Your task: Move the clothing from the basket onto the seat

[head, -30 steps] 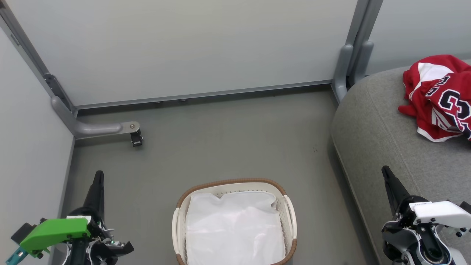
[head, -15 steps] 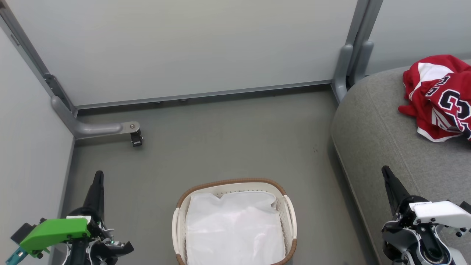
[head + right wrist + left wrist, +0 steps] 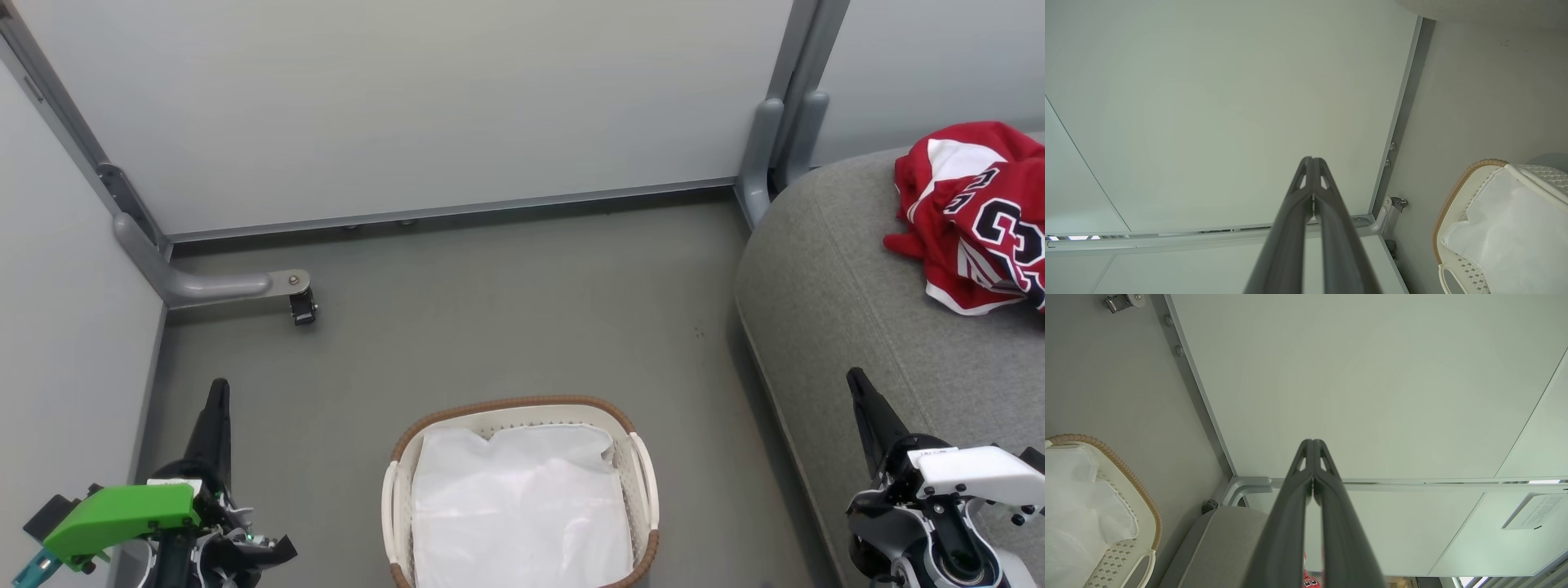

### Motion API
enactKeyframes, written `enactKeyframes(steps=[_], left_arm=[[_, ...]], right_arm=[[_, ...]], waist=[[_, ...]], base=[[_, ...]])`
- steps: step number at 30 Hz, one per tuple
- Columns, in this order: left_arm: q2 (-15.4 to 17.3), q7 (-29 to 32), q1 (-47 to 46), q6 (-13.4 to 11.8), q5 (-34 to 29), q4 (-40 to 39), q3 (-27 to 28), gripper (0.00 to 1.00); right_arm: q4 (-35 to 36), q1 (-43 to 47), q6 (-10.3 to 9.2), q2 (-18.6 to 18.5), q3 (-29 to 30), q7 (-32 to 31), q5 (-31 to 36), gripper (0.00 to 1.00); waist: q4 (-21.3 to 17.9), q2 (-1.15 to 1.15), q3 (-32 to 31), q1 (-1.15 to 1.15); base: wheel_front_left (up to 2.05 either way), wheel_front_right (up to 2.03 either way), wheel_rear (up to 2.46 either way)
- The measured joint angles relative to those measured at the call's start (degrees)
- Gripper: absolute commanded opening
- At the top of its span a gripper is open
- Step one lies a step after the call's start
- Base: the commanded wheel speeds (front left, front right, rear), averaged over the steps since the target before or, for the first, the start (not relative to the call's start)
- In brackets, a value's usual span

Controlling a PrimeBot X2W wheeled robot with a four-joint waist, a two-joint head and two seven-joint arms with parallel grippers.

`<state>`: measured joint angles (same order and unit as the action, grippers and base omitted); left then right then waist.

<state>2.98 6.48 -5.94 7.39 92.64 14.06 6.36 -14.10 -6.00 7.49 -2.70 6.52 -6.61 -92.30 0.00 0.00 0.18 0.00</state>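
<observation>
Red clothing with white trim and black numerals lies crumpled on the grey seat at the right. The cream basket with a brown rim stands on the floor at the bottom centre, and inside it I see just its white liner. My left gripper rests at the lower left, shut and empty, left of the basket. My right gripper is shut and empty at the lower right, over the seat's front edge. In the wrist views both grippers have their fingertips pressed together.
Pale partition walls close off the far side and the left. A grey bracket foot with a caster juts onto the floor at the left. Grey posts stand by the seat's far corner. Bare grey floor lies between basket and wall.
</observation>
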Motion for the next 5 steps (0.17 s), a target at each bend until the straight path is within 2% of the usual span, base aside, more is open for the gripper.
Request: enactKeyframes(steps=[5], left_arm=[[0.0, 0.0, 0.0, 0.0, 0.0, 0.0, 0.0, 0.0]], right_arm=[[0.0, 0.0, 0.0, 0.0, 0.0, 0.0, 0.0, 0.0]], waist=[[0.0, 0.0, 0.0, 0.0]], base=[[0.0, 0.0, 0.0]])
